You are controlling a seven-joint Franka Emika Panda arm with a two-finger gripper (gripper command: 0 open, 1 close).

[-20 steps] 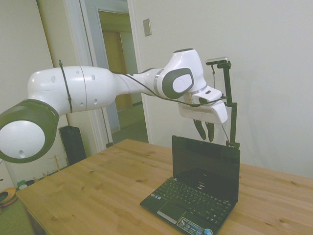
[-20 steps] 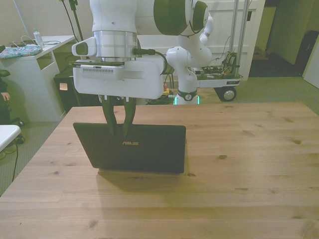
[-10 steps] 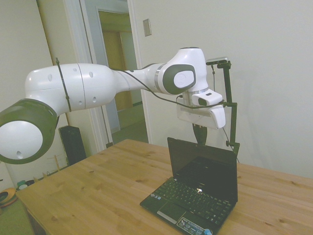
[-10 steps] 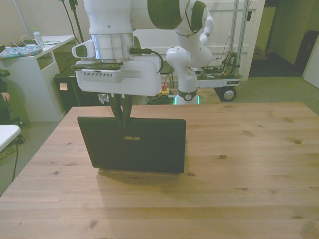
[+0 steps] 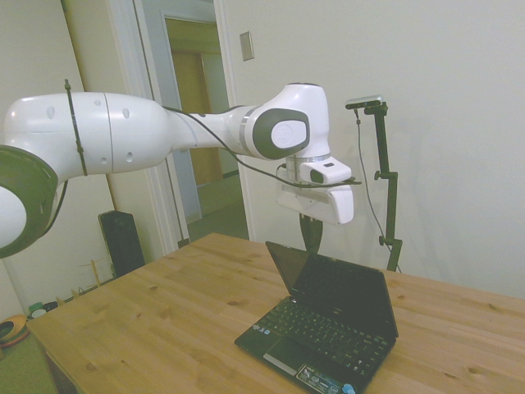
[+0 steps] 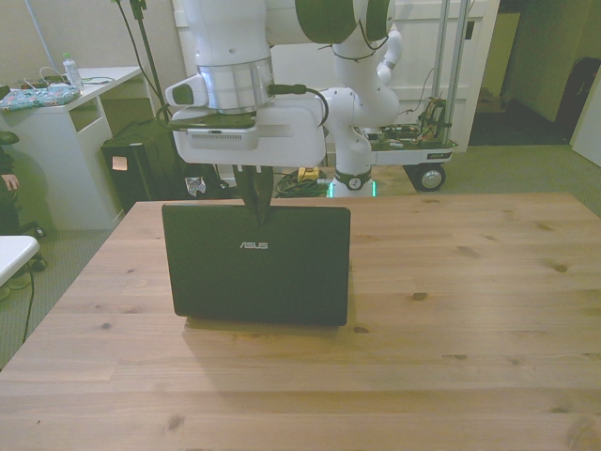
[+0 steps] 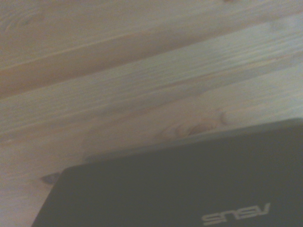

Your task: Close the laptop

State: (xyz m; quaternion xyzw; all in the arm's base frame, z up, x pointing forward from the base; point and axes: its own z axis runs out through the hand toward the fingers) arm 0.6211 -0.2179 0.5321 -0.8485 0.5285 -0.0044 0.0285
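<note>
Watch it: hand, fingers together, sits at laptop lid's top edge w/ thin contact, so it could slip off.

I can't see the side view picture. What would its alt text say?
A white robot arm's claw, fingers together, presses behind the top edge of an open black laptop, whose lid leans over its keyboard. The laptop sits on a wooden table.

- The laptop shows only its lid in the front view; screen and keyboard are hidden.
- Wrist view is blurred, its edge cutting the lid.
- Gripper fingertips hidden behind the lid.
</note>
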